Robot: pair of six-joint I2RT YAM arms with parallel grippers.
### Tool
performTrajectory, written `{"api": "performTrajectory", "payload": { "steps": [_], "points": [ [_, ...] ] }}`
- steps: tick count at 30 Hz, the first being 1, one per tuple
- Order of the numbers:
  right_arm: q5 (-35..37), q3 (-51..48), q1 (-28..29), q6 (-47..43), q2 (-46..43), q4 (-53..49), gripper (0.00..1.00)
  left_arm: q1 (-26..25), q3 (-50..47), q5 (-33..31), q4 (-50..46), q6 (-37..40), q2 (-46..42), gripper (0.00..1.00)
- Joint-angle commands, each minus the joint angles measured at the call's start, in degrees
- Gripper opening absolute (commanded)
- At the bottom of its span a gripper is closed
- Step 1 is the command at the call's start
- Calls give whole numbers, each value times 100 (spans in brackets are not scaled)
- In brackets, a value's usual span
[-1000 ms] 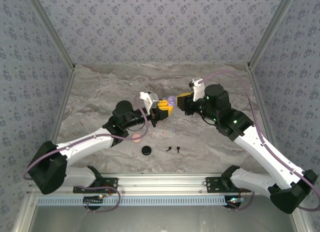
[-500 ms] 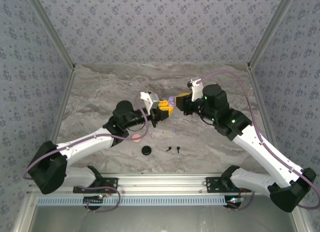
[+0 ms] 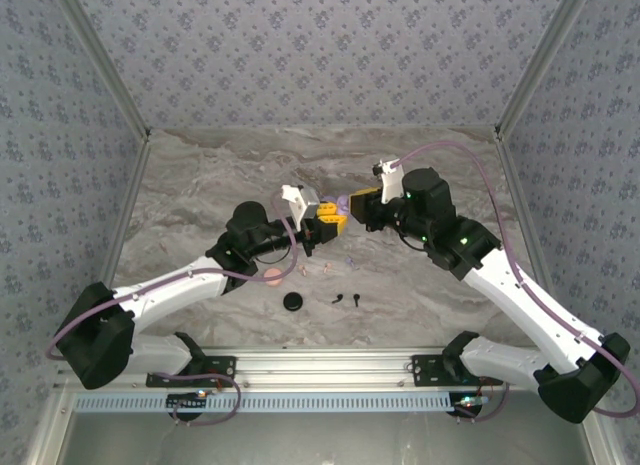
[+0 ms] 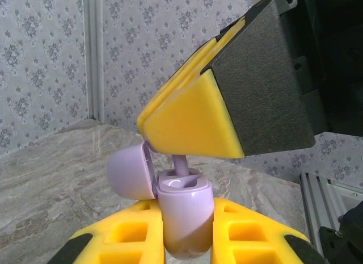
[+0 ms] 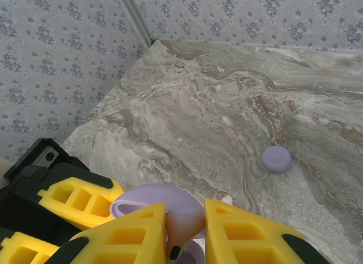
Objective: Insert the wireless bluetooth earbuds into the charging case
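My left gripper (image 3: pixel 328 223) is shut on an open lilac charging case (image 4: pixel 184 210), gripping its body from both sides and holding it above the table. The lid (image 4: pixel 129 173) is flipped back to the left. My right gripper (image 3: pixel 358 207) meets it from the right, shut on a lilac earbud (image 5: pixel 185 221). The earbud's stem (image 4: pixel 181 164) points down into a socket of the case. More earbuds lie on the marble: a black pair (image 3: pixel 347 299) and a lilac one (image 3: pixel 350 257).
A pale pink case (image 3: pixel 272 277) and a black round case (image 3: pixel 293 302) rest on the table near my left forearm. A small lilac round piece (image 5: pixel 277 159) lies on the marble beyond the grippers. Patterned walls enclose the table on three sides.
My right gripper has shifted a little to the left with the earbud, closing in on the case held in my left gripper. The left arm has stayed still.
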Motion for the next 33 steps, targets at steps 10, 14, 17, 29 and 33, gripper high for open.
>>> {"api": "performTrajectory", "payload": {
  "steps": [10, 14, 17, 29, 33],
  "points": [
    [-345, 123, 37, 134, 21, -437, 25, -38, 196, 36, 319, 86, 7, 0],
    [-464, 238, -15, 134, 42, -463, 31, -35, 196, 44, 319, 86, 1, 0],
    [-663, 412, -152, 68, 8, -505, 41, -39, 199, 33, 302, 95, -5, 0],
    [-947, 552, -1303, 166, -127, -1210, 63, -35, 29, -661, 59, 265, -270, 0],
    [-657, 78, -1361, 299, 122, -1413, 62, -40, -110, -1141, -194, 468, -589, 0]
  ]
}}
